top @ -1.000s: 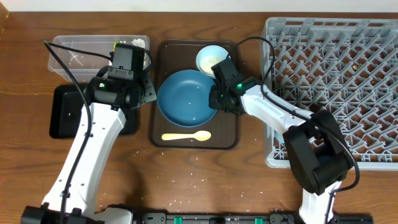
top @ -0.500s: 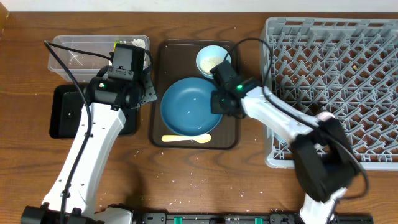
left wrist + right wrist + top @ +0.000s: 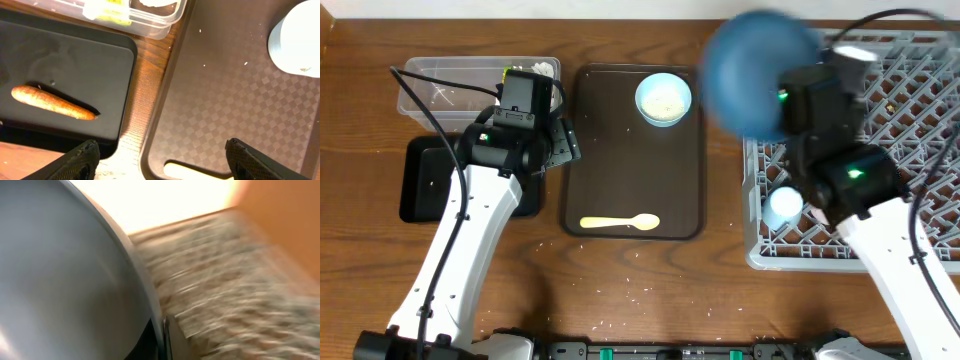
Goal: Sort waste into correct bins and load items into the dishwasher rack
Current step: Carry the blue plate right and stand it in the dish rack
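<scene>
Overhead and wrist views, read left to right. The shallow black tray (image 3: 420, 190) holds the orange sausage-like piece (image 3: 52, 102). Behind it, the clear tub (image 3: 430, 85) holds the yellow-green packet (image 3: 107, 10) and white napkin (image 3: 545, 70) — food waste and dry waste each in its own bin. The left arm reaches forward from the near table edge. The left gripper (image 3: 162, 162) hangs over the seam between the black tray and the brown serving tray (image 3: 620, 150), jaws spread wide and holding nothing. On the serving tray the light blue bowl (image 3: 663, 99) sits at the far end and the pale yellow spoon (image 3: 620, 221) at the near end; both are yet to be loaded. The dark blue plate (image 3: 760, 70), blurred, is raised over the far left corner of the dishwasher rack (image 3: 920, 130). It is pinched at the rim by the right gripper (image 3: 788, 100), jaws closed on it — an edge grip that suits standing it between pegs. The right forearm stretches over the rack, above a small blue cup (image 3: 782, 208) already inside.
</scene>
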{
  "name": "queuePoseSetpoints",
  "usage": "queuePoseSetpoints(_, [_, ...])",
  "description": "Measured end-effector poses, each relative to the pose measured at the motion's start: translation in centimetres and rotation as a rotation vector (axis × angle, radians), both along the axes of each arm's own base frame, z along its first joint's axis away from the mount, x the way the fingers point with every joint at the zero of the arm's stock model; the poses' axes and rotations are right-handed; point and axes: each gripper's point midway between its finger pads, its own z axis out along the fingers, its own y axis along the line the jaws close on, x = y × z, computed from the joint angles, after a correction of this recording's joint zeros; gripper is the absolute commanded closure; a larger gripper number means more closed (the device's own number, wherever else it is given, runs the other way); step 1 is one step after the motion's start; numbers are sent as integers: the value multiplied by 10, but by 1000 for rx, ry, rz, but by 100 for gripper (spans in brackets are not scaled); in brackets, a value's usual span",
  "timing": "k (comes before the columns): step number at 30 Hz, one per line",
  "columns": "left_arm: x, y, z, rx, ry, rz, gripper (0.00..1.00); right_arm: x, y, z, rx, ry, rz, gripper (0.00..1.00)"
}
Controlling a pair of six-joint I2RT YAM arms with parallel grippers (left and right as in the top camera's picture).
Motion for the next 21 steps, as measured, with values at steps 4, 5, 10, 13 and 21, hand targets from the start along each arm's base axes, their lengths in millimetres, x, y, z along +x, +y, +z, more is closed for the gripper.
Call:
queuePoseSetpoints(4, [0, 0, 0, 0, 1, 0, 12, -11, -64, 24, -169, -99, -333, 99])
queuePoseSetpoints(5, [0, 0, 0, 0, 1, 0, 12, -15, -77, 30, -204, -123, -412, 99])
queuePoseSetpoints(10, [0, 0, 0, 1, 1, -2, 7, -27, -135, 52, -265, -246, -697, 99])
queuePoseSetpoints(13, [0, 0, 0, 0, 1, 0, 6, -28, -168, 52, -280, -241, -768, 99])
queuePoseSetpoints(21, [0, 0, 0, 0, 1, 0, 6, 11, -238, 24, -373, -86, -728, 99])
